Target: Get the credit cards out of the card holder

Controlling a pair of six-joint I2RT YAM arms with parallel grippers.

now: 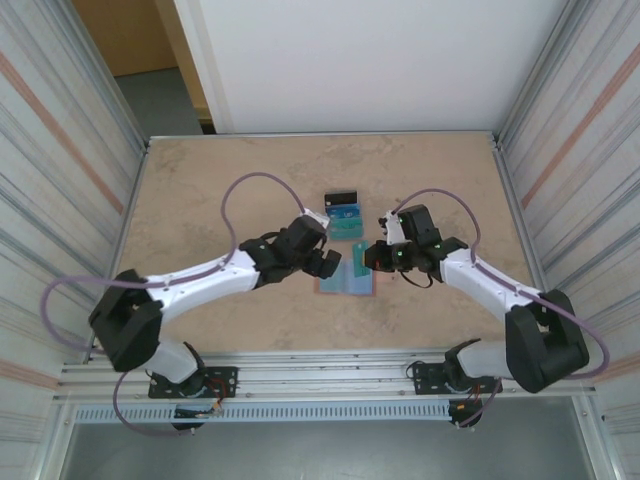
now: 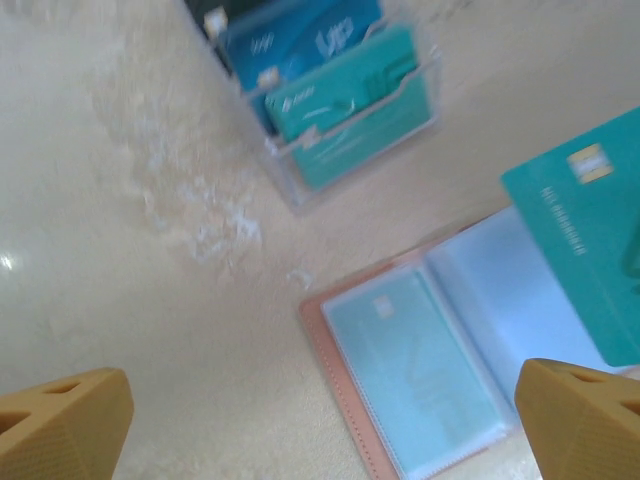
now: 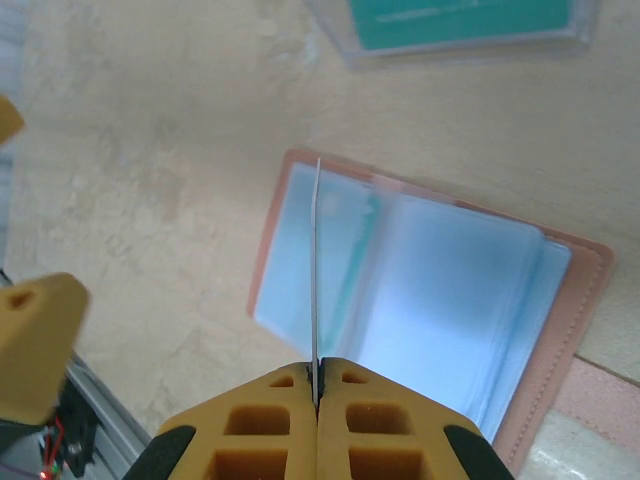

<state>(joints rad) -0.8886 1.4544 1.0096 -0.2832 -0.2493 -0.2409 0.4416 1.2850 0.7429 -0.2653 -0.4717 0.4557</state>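
Beige stone-look desk (image 1: 200, 190); ribbed metal walls on either side, white panel at the back.

Left of centre, top view: left end effector (image 1: 322, 262) sits low over the desk, just left of the card holder (image 1: 347, 284). In its own wrist view the orange fingers (image 2: 62, 420) sit apart at the bottom corners with nothing between them. It is open and empty.

Centre: card holder lies flat and open, salmon cover down, blue-grey sleeves up. Through the left sleeve a pale pocketed card (image 2: 415, 375) shows. Other sleeves read as blank blue-grey; cannot tell whether they are loaded.

Upper centre: clear tray (image 1: 345, 214) stands near the holder but apart from it. It carries a black card (image 1: 341, 196), a blue card (image 2: 300, 40) and a tray teal card (image 2: 345, 90), stacked in steps.

Right of centre: right end effector (image 1: 368, 258) is clamped on a held teal card (image 3: 317, 260). In its wrist view the card is edge-on, a thin line rising from the closed pads above the holder's left page. The left wrist view shows its face with a chip, tilted at the right edge of frame and seemingly clear of the sleeves.

Progress, as judged: midway or later.
- Tray cards look like ones already taken out.
- One card is in hand and not yet set down.
- At least one card is left in the holder.
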